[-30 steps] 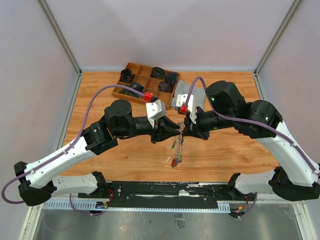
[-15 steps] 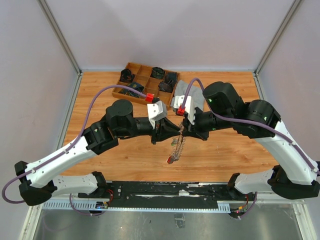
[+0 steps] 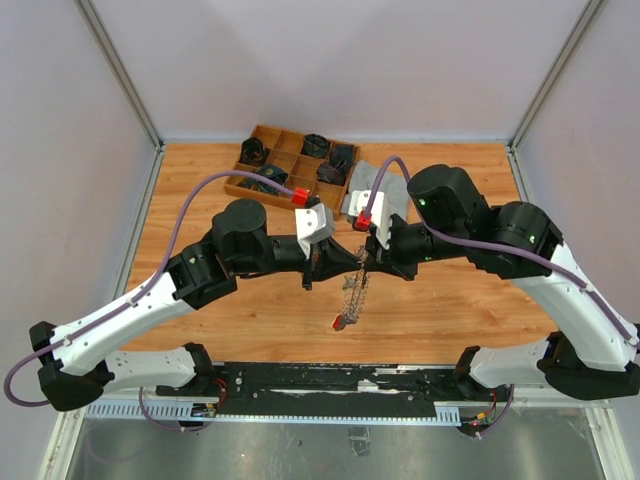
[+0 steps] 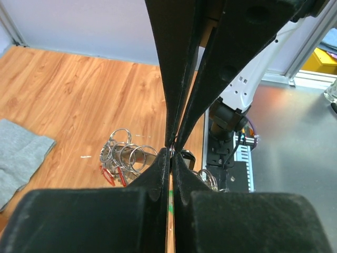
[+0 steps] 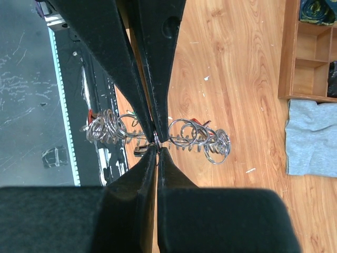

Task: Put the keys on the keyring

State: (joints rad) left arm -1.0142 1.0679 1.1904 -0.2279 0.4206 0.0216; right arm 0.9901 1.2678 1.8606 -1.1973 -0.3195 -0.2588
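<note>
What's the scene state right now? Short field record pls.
left claw: shut, pinching a ring of the keyring
right claw: shut on the keyring, tip to tip with left claw
keyring: bunch of metal rings hanging below both claws, red tag at lower end
tray: wooden, far side, some compartments hold dark items
cloth: grey, beside tray

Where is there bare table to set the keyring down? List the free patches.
Free: the table left of the tray; its back right corner beyond the grey cloth; the near strip either side of the hanging keyring. Crowded: the middle, where the left gripper and right gripper meet.
</note>
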